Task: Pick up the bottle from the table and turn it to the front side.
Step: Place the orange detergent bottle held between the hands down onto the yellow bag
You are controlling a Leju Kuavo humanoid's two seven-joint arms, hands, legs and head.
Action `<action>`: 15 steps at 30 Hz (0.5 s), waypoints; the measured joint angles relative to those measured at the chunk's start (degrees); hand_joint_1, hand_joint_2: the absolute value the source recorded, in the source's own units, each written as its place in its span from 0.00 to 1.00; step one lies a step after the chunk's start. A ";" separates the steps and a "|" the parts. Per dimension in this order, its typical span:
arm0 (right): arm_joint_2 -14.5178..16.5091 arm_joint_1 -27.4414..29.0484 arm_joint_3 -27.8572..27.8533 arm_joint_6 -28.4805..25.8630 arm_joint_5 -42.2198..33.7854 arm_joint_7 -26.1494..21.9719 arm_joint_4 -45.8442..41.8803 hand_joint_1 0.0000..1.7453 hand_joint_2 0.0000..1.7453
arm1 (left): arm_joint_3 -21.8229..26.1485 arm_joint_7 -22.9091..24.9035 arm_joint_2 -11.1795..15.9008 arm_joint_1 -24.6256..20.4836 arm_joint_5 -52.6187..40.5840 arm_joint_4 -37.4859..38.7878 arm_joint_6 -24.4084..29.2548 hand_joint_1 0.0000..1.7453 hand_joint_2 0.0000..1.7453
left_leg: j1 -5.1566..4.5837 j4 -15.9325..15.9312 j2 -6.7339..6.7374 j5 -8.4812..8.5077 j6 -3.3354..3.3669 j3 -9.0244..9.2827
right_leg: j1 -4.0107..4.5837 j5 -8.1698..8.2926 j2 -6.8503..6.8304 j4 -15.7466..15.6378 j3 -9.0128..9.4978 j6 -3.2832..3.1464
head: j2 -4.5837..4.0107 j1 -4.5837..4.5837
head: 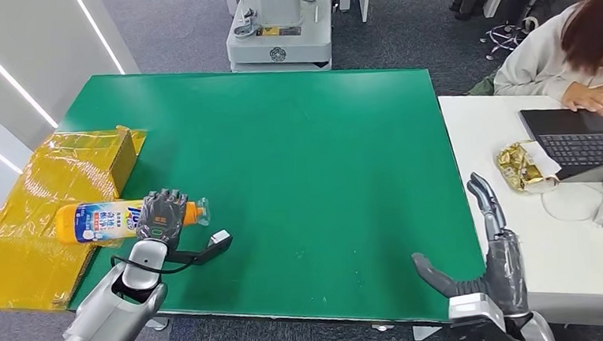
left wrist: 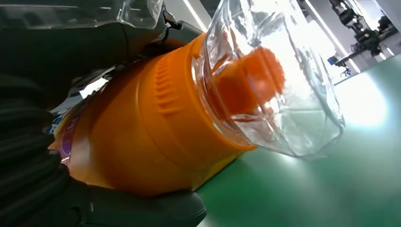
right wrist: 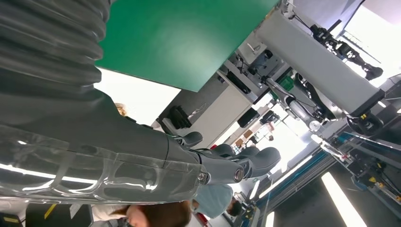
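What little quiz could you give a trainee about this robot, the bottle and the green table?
1. True or false: the left hand grips the orange plastic bottle with the clear cap.
2. The bottle is: A) upright, B) on its side, C) in the yellow cardboard box.
3. What is the right hand holding?

Key: 1 true. 2 B. 3 Nothing; its fingers are spread at the green table edge.
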 joint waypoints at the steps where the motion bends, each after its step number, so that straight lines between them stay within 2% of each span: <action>1: -0.01 -0.01 -0.03 0.08 -0.09 -0.14 0.04 0.00 1.00 | 0.01 -0.53 0.06 0.03 -0.01 0.62 -0.01 1.00 1.00 | 0.00 0.00 0.00 0.00 0.00 0.00 | 0.00 0.00 0.01 0.00 0.00 0.00 | 0.00 -0.01; 9: -0.08 -0.76 -0.06 0.54 -1.54 -0.92 1.37 0.00 1.00 | 0.61 -4.95 0.13 -1.72 -0.01 9.83 5.46 1.00 1.00 | 0.00 -0.02 -0.02 0.00 -0.01 0.08 | 0.00 0.00 -0.06 0.01 0.11 0.00 | 0.00 0.00; 15: -0.24 -1.68 0.15 0.70 -2.07 -1.05 2.58 0.00 1.00 | 1.15 -5.17 0.34 -3.65 -0.01 14.76 7.21 1.00 1.00 | 0.00 -0.10 0.02 -0.01 -0.05 0.35 | 0.00 0.02 0.01 0.02 0.29 -0.04 | 0.00 -0.01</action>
